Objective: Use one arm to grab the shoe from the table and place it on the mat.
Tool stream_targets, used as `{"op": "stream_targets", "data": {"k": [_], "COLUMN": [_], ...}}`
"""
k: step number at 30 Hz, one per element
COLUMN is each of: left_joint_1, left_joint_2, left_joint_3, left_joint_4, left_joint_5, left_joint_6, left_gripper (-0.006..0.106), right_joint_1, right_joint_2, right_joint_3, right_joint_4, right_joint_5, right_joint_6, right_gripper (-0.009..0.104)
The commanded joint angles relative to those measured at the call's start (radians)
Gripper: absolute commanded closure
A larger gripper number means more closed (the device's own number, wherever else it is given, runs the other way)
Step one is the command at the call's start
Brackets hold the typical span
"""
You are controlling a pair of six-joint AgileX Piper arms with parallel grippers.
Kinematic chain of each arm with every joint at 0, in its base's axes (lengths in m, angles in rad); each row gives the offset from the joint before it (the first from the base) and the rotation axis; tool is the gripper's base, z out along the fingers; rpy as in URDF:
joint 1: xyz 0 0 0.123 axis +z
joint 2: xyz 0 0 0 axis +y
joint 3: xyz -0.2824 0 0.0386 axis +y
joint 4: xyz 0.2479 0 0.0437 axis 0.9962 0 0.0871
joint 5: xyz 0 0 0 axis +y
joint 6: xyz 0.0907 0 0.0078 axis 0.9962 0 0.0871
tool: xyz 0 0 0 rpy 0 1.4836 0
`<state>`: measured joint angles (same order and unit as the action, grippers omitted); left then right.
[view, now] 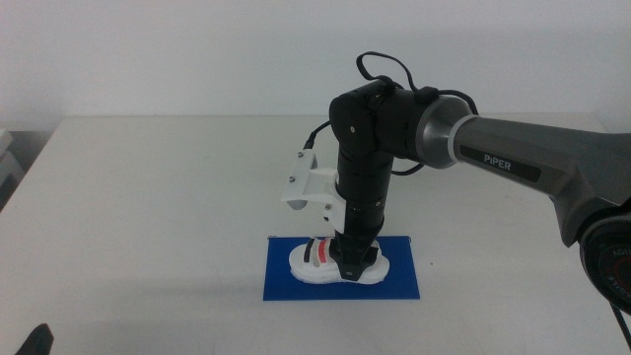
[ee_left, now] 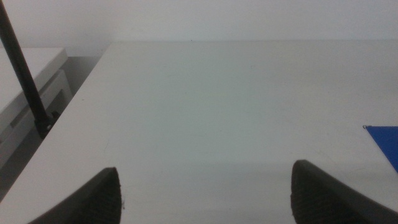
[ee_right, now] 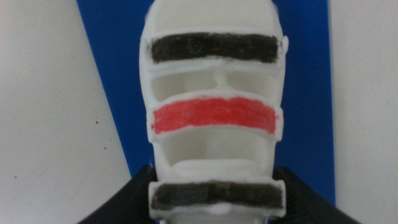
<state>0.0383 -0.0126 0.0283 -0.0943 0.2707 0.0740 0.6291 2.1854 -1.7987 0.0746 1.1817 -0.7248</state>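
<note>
blk/grey arm [view: 513, 163], "PIPER" lettering, blk cables, white mount [view: 314, 187]

shoe [ee_right: 213, 115] heel hidden by jaws; mat [ee_left: 385, 142] cropped

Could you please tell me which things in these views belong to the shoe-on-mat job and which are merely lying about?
Part of the job:
- shoe, lying on the mat
- mat, dark blue, on the table
- right pincer, down on the shoe, its jaws either side of it

Not part of it:
- left pincer, open, waiting over bare table
- white unit and black pole beyond the table's edge
</note>
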Motion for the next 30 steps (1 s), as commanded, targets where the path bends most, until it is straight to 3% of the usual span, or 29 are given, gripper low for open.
{"op": "stream_targets", "data": {"k": [1,4,5,6,9,14,20,24,30], "left_joint_1": [-0.005,-0.005,-0.005,-0.005,-0.005,-0.005,-0.005,-0.005,-0.005], "left_joint_2": [-0.014,-0.014,-0.014,-0.014,-0.014,-0.014,-0.014,-0.014,-0.014], "left_joint_3": [0.008,0.008,0.008,0.008,0.008,0.008,0.008,0.008,0.008], "left_joint_4": [-0.008,-0.008,-0.008,-0.008,-0.008,-0.008,-0.008,-0.008,-0.008], "left_joint_5": [-0.081,-0.081,-0.081,-0.081,-0.081,-0.081,-0.081,-0.081,-0.081], "left_joint_6": [-0.003,-0.003,-0.003,-0.003,-0.003,-0.003,-0.003,-0.003,-0.003], "left_gripper": [0.007,0.007,0.007,0.007,0.007,0.007,0.007,0.007,0.007], "right_joint_1": [-0.009,-0.009,-0.009,-0.009,-0.009,-0.047,-0.132,-0.208,-0.352], "right_joint_2": [-0.060,-0.060,-0.060,-0.061,-0.080,-0.198,-0.419,-0.605,-0.959], "right_joint_3": [-0.022,-0.022,-0.022,-0.022,-0.022,-0.022,-0.022,0.040,0.363], "right_joint_4": [0.003,0.010,0.016,0.019,0.039,0.100,0.038,0.012,-0.033], "right_joint_5": [-0.004,-0.001,-0.001,-0.001,0.004,0.064,0.106,0.094,-0.141], "right_joint_6": [-0.025,-0.028,-0.028,-0.028,-0.028,0.039,0.357,0.446,0.520], "right_gripper": [0.076,0.051,0.033,0.024,0.003,0.003,0.005,0.008,0.012]}}
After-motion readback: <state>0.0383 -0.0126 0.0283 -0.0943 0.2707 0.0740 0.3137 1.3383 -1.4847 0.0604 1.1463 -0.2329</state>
